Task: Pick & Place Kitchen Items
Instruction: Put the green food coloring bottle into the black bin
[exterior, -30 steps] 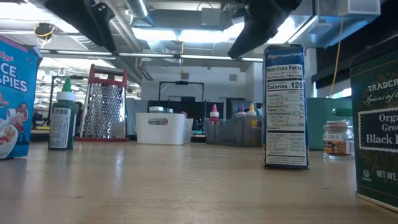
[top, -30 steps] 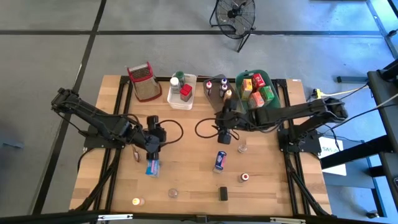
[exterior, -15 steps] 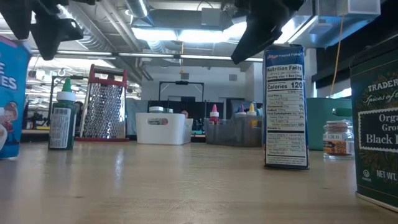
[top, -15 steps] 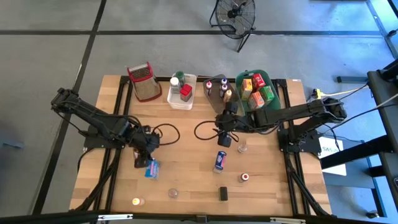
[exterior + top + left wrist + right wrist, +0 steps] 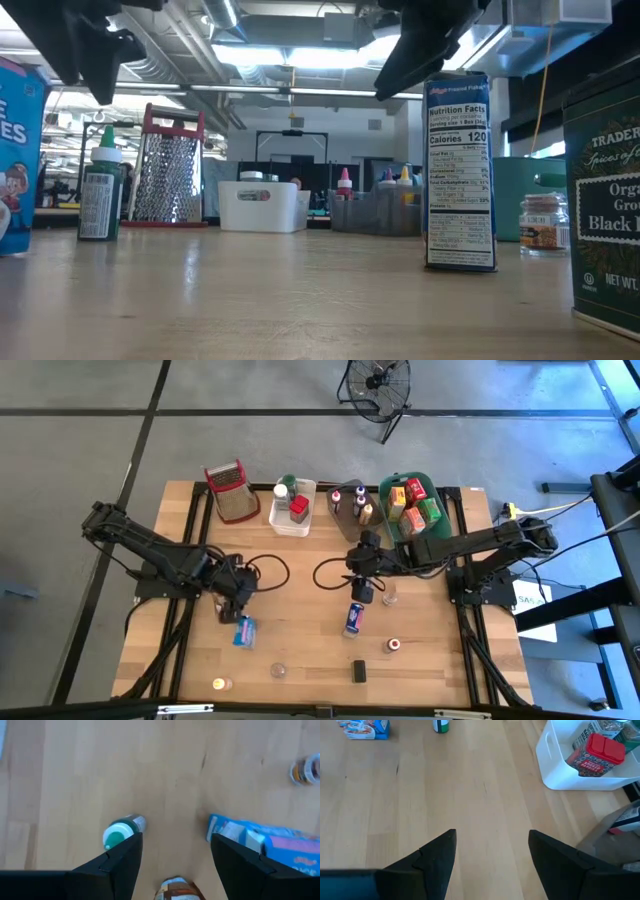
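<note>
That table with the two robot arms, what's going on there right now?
Two arms are sorting small kitchen goods into bins. Neither holds anything now. The left end effector hovers open over a green-capped bottle and a blue cereal box. The right end effector hangs open over bare wood near the white bin.

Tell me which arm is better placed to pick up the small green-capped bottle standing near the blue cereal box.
Left. The left gripper hangs open right over the green-capped bottle, with the blue cereal box beside it. The right gripper is open too, but sits across the table near mid-table, so it would probably need a long reach.
</note>
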`<state>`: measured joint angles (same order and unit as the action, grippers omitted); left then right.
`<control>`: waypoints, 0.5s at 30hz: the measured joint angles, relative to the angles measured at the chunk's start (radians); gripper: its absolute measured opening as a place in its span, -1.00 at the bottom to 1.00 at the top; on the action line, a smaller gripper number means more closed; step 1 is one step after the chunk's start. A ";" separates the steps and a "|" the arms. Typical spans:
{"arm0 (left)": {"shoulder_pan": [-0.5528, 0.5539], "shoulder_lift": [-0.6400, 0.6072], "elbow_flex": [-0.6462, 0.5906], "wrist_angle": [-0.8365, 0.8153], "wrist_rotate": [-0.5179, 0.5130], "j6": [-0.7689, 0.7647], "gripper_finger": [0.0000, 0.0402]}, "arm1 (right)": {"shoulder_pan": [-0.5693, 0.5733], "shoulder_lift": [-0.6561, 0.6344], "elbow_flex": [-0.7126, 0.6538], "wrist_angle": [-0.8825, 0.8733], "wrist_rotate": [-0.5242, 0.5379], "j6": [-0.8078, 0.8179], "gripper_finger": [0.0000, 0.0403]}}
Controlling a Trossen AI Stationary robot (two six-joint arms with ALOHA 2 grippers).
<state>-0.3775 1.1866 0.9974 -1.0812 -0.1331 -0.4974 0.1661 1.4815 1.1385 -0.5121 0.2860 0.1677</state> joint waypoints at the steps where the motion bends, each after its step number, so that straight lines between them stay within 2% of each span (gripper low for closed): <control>1: 0.000 0.000 0.000 -0.001 0.006 0.013 0.15 | 0.000 0.000 0.000 0.000 0.000 0.000 0.24; 7: -0.001 0.000 0.000 -0.002 0.048 0.096 0.15 | 0.000 0.000 0.000 -0.001 0.000 -0.003 0.24; 15: 0.000 0.000 0.000 -0.061 -0.005 0.135 0.16 | 0.000 0.000 0.000 -0.001 0.000 -0.003 0.24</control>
<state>-0.3775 1.1866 0.9974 -1.1424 -0.1381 -0.3627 0.1665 1.4815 1.1385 -0.5129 0.2859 0.1648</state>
